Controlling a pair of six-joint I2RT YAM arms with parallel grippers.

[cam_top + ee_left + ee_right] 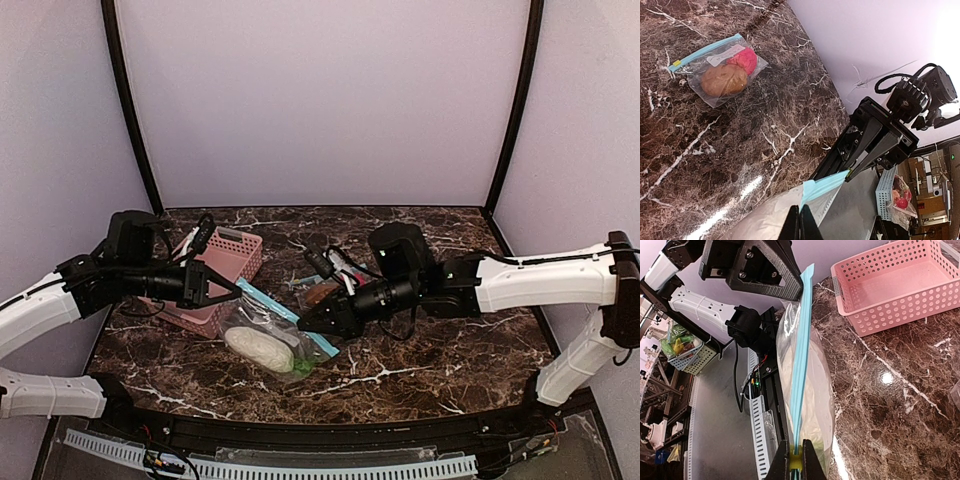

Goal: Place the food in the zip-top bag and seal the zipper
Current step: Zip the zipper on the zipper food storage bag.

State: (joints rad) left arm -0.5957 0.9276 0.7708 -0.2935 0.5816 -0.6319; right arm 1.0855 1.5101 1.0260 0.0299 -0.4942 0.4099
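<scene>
A dark brown marble-patterned table [430, 360] carries a pink perforated plastic basket [232, 252] at the left. Beside it, a clear zip-top bag [245, 315] is stretched by its light-blue zipper strip [802, 340] between two robot arms. A whitish oblong piece [258, 349] and a green leafy sprig [303, 366] sit inside this bag, whose soft plastic body sags toward the table's near edge. A second clear zip-top bag [695, 67], also edged in blue, lies flat on the table behind the right arm, holding a brown-orange round bun [724, 80] and a red-pink ball [743, 60] side by side. The left fingers [791, 229] are clenched on one end of the stretched bag's top edge. The right fingers [809, 467] are pinched tight on the small yellow slider [795, 462] at the zipper's other end.
</scene>
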